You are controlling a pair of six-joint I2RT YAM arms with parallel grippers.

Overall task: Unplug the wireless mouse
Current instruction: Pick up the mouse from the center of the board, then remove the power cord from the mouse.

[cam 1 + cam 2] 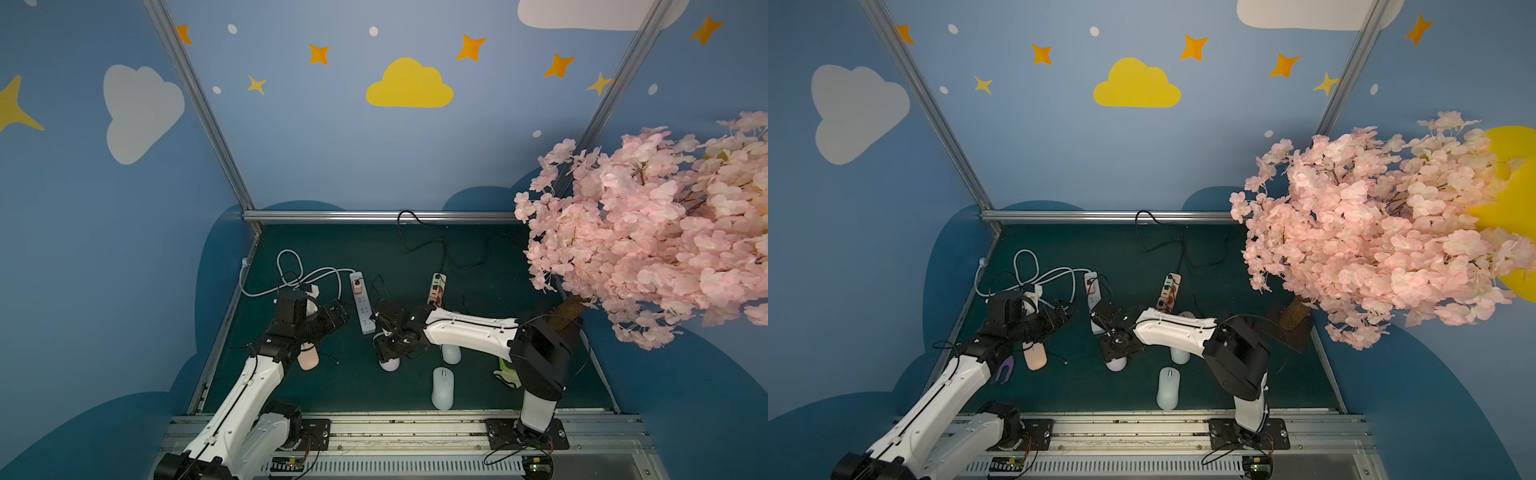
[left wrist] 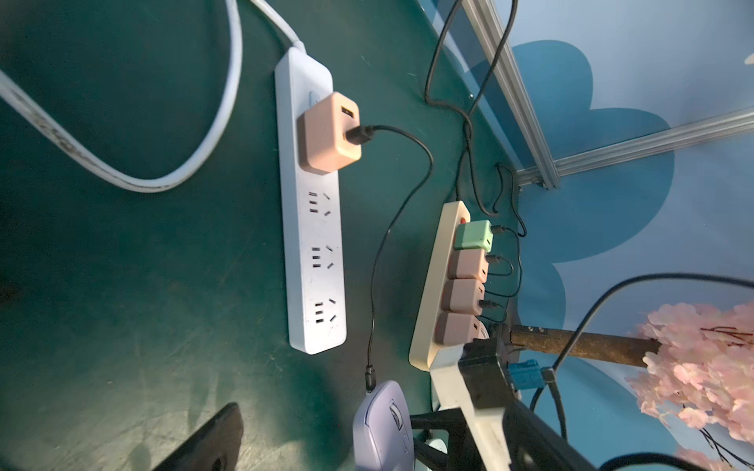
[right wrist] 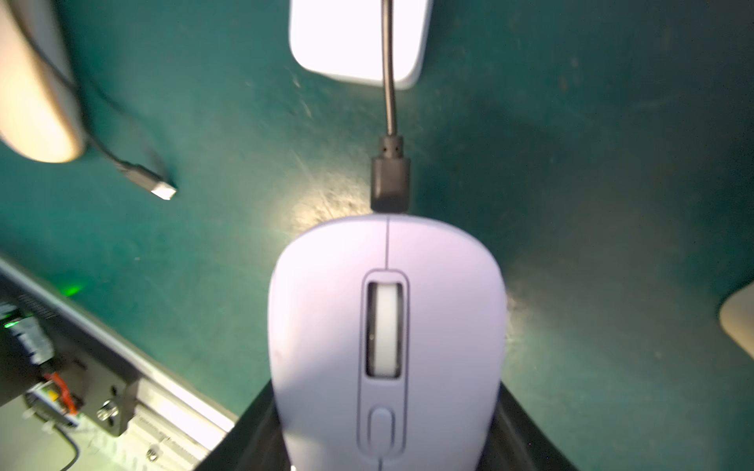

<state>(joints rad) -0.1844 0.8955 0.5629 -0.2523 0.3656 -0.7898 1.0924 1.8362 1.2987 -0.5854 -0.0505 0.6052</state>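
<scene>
Right gripper (image 3: 385, 391) clamps light, slick lilac plastic mouse (image 3: 385, 326); pinch stiff black cable plug (image 3: 390, 179) just ahead; left gripper (image 1: 334, 316) wide, empty.

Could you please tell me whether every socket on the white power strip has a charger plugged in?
No, the white power strip carries only one peach charger; its other three sockets are bare.

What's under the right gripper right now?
The lilac mouse, between the right gripper's fingers, black cable plug seated in its front. In both top views the gripper covers most of it; finger contact can't be told.
</scene>
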